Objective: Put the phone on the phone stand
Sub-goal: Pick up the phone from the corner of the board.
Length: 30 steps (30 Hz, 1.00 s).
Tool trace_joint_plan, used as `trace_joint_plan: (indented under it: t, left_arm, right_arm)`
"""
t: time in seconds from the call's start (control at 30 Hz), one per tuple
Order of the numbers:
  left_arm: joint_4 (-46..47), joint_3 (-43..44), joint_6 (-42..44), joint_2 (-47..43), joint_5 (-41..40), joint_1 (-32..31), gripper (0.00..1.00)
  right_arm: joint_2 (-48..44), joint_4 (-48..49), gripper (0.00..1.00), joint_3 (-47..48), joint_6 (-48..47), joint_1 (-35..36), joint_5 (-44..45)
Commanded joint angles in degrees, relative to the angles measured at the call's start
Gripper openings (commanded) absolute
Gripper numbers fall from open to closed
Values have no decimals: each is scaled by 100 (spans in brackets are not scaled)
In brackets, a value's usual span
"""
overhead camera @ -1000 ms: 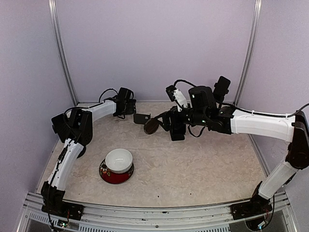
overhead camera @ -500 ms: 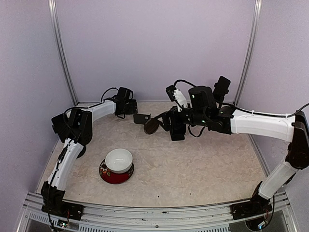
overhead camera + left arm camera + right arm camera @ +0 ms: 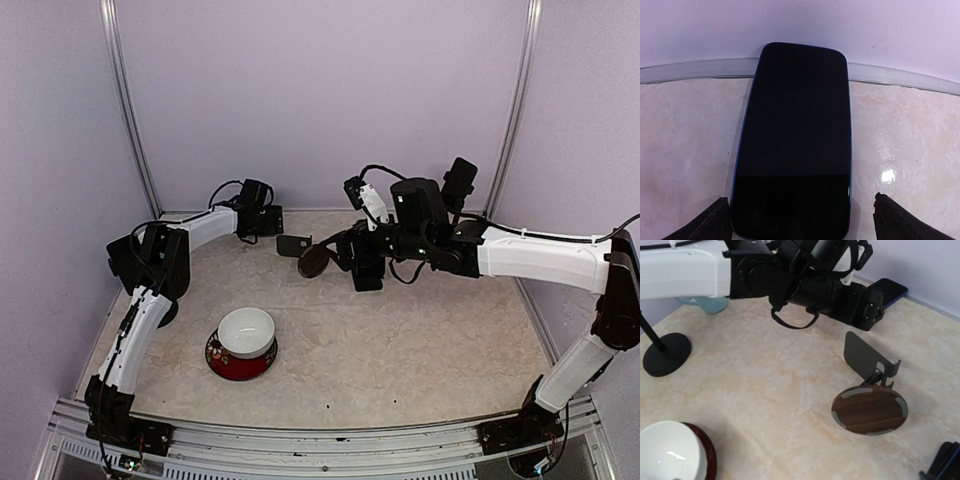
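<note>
The phone (image 3: 795,145), black-screened with a blue edge, leans tilted against the back wall. My left gripper (image 3: 802,220) is open, its two fingertips (image 3: 715,222) standing on either side of the phone's near end without touching it. In the top view the left gripper (image 3: 258,215) covers the phone. The phone stand (image 3: 870,410) lies tipped over, its round wooden base facing up and its dark plate (image 3: 862,355) behind it. The phone stand (image 3: 305,255) is between the two arms. My right gripper (image 3: 366,270) hovers open just right of it, holding nothing.
A white bowl (image 3: 245,330) sits on a red plate (image 3: 240,362) at the near left. A black round foot with a thin post (image 3: 667,352) stands at the left. The phone (image 3: 890,290) leans right by the back wall rail (image 3: 690,70).
My left gripper has shifted slightly toward the back wall over the phone. The right arm and the phone stand have not moved.
</note>
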Motion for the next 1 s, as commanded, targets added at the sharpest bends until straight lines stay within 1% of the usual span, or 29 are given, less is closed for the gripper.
trace_joint_plan:
  t: [0.0, 0.13, 0.27, 0.53, 0.67, 0.97]
  left_arm:
    - [-56, 125, 44, 68, 144, 45, 95]
    - [-107, 121, 122, 82, 204, 41, 97]
    - [-219, 119, 187, 110, 184, 45, 92]
    - [-296, -69, 271, 10, 40, 45, 93]
    - [-470, -62, 420, 35, -18, 28, 96]
    - [-613, -279, 488, -21, -79, 60, 94]
  right_arm:
    - [-109, 80, 100, -40, 72, -9, -10]
    - [-119, 96, 100, -53, 80, -7, 3]
    - [-95, 106, 100, -56, 88, -4, -1]
    - [-62, 123, 100, -22, 87, 2, -19]
    - [-58, 128, 100, -4, 96, 1, -20]
    - [28, 114, 100, 62, 114, 25, -43]
